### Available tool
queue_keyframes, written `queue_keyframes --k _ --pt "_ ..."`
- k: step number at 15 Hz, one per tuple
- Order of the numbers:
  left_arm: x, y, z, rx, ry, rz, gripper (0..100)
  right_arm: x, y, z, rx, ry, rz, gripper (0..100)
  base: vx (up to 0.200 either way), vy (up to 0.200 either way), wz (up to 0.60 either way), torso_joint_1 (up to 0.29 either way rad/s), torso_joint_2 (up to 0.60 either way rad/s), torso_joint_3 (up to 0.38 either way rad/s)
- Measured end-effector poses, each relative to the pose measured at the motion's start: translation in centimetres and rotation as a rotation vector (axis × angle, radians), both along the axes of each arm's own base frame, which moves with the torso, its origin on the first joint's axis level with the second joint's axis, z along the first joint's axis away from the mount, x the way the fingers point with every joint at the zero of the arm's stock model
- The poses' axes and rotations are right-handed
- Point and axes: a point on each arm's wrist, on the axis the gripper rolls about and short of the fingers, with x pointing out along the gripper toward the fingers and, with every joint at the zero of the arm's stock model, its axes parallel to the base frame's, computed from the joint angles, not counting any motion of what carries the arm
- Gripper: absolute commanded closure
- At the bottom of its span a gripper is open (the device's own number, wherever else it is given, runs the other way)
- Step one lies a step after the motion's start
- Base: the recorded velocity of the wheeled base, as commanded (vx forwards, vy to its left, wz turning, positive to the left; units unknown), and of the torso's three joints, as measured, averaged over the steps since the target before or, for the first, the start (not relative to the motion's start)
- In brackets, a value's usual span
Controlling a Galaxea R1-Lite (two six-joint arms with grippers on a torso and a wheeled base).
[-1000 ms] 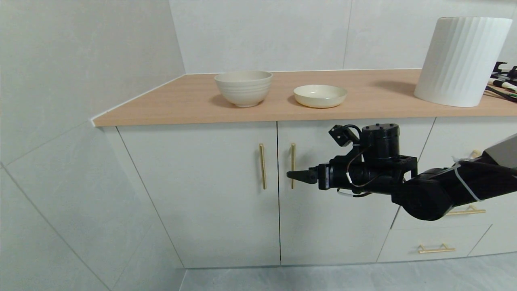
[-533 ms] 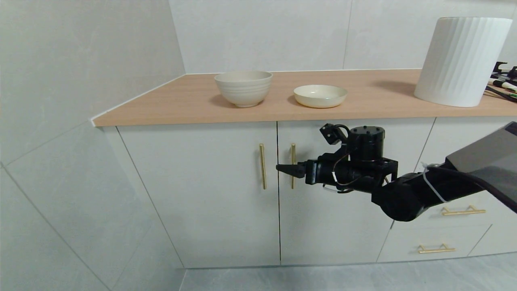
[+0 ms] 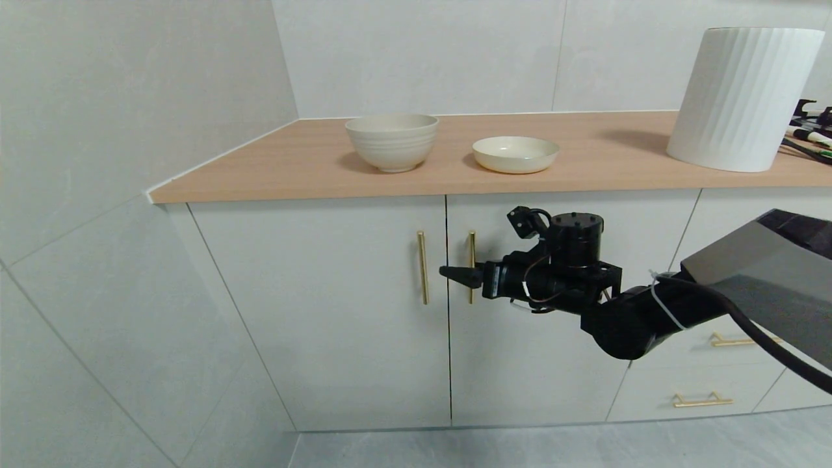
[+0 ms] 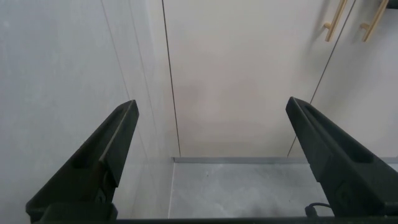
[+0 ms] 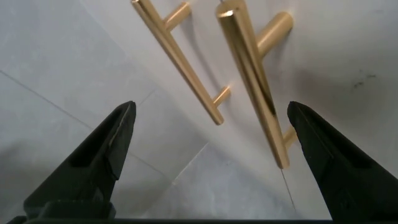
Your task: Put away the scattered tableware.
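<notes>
A cream ribbed bowl (image 3: 392, 140) and a shallow cream dish (image 3: 515, 153) stand on the wooden countertop (image 3: 260, 170). Below it are two closed white cabinet doors with vertical gold handles (image 3: 422, 267) (image 3: 472, 266). My right gripper (image 3: 458, 274) points at the doors at handle height, its tip in front of the seam between them. In the right wrist view the right gripper (image 5: 210, 112) is open, with the nearer handle (image 5: 252, 87) and the farther handle (image 5: 180, 62) seen between its fingers. My left gripper (image 4: 211, 106) hangs open and holds nothing, low before the left door.
A tall white ribbed container (image 3: 741, 97) stands at the counter's right end, with small tools (image 3: 809, 133) beside it. Drawers with gold pulls (image 3: 702, 400) sit right of the doors. A tiled wall closes off the left side; grey floor (image 4: 236, 193) lies below.
My right arm has moved left and closer to the cabinet, its tip passing the right door's handle to the seam. Bowl and dish have not moved.
</notes>
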Motion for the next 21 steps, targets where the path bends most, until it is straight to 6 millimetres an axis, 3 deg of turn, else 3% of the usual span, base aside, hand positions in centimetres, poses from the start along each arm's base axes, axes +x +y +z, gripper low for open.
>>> queue_keyframes --k 13,21 --pt "0.0 0.0 0.0 0.0 0.0 0.0 0 -1.3 1.0 -1.2 0.063 0.083 0.066 0 0.0 0.0 0.0 0.0 0.0 0.0" --pt "0.0 0.0 0.0 0.0 0.0 0.0 0 -6.7 -0.4 -0.6 0.029 0.169 0.223 0 0.0 0.0 0.0 0.0 0.0 0.0"
